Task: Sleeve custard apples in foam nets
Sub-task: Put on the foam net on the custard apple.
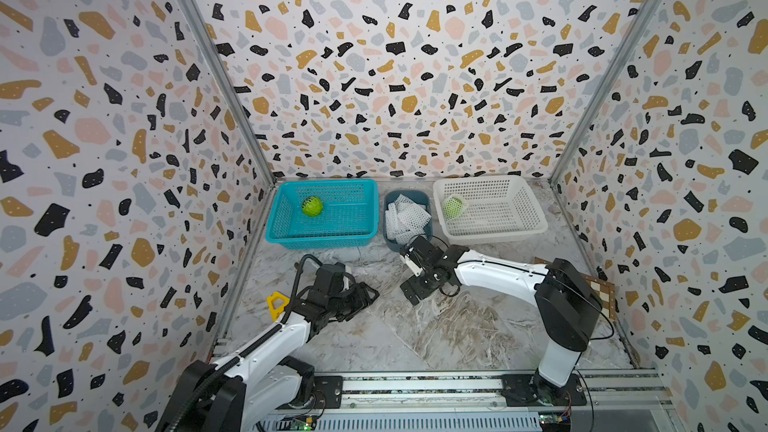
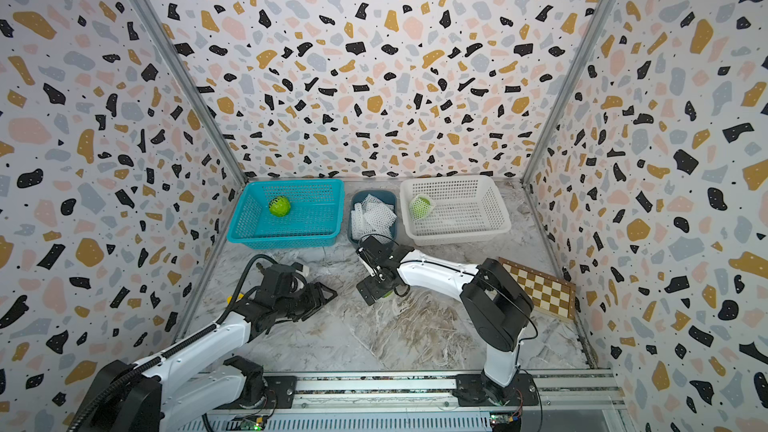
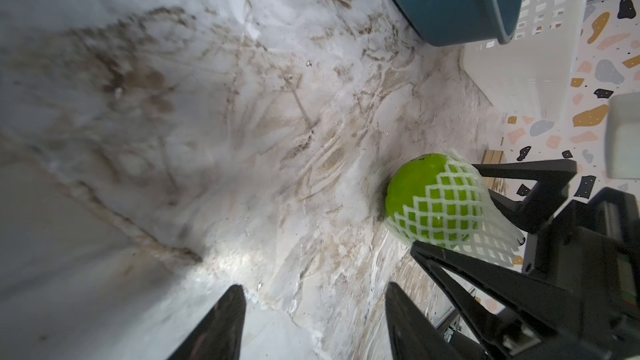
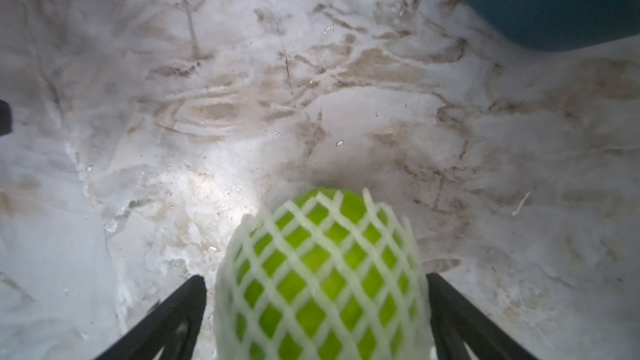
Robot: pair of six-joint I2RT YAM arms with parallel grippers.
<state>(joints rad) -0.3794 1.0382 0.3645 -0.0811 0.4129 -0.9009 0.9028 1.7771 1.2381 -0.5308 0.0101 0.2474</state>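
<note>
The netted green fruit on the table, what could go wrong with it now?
1. The custard apple is round, and the right fingers stand open on either side of it, so it might roll away across the table.
2. Its foam net leaves one end of the fruit bare, so the net might slip off when the fruit is lifted.

Both arms wear glossy white shells on their long links, with bulky black housings at the joints. The left arm (image 1: 270, 344) carries a ribbed black conduit (image 1: 205, 386). A thin black cable (image 1: 505, 265) lies along the white forearm of the right arm (image 1: 494, 278). The left hand (image 1: 374, 295) and right hand (image 1: 409, 278) are black, their tapering fingers cut into open triangles. Both bases sit on an aluminium rail (image 1: 415, 384).
</note>
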